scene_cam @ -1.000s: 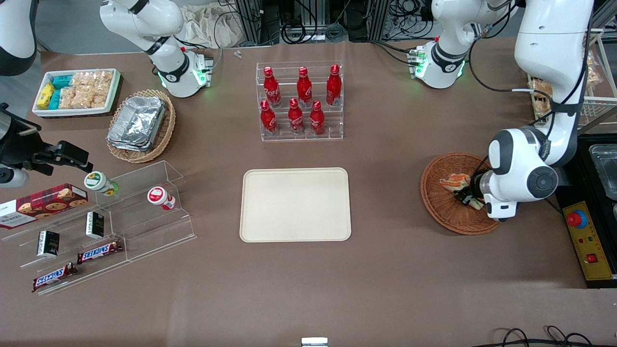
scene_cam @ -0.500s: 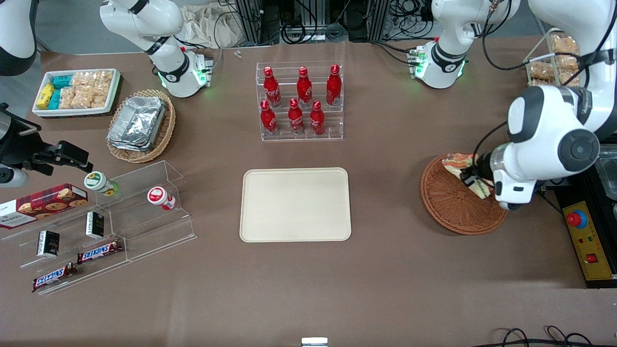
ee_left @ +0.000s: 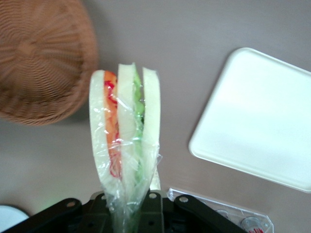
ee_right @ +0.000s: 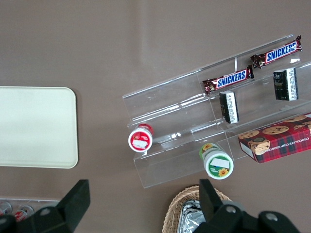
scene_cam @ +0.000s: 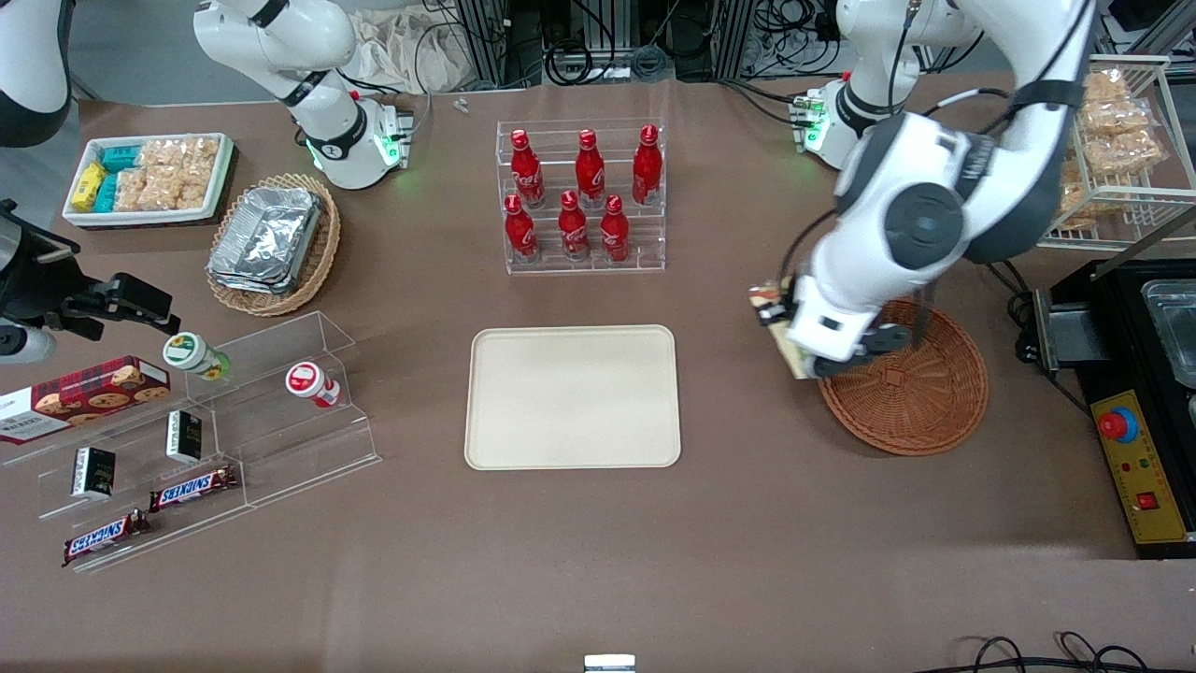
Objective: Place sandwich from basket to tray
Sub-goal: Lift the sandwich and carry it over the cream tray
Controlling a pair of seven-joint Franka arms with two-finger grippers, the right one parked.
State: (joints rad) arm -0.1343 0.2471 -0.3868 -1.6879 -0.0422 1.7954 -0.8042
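The cream-beige tray [scene_cam: 573, 396] lies flat on the brown table [scene_cam: 598, 561]. Between it and the reddish-brown wicker basket [scene_cam: 911, 397], the gripper [scene_cam: 794, 327] hangs above the table, its jaws clamped on the wrapped sandwich [ee_left: 125, 141], which is clear of the basket and not yet over the tray.

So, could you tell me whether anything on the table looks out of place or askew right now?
Two small jars stand upright on the clear stepped display: one red-lidded, one green-lidded. Nothing stands out. The pincer holds the sandwich above the table, between the basket and the tray.
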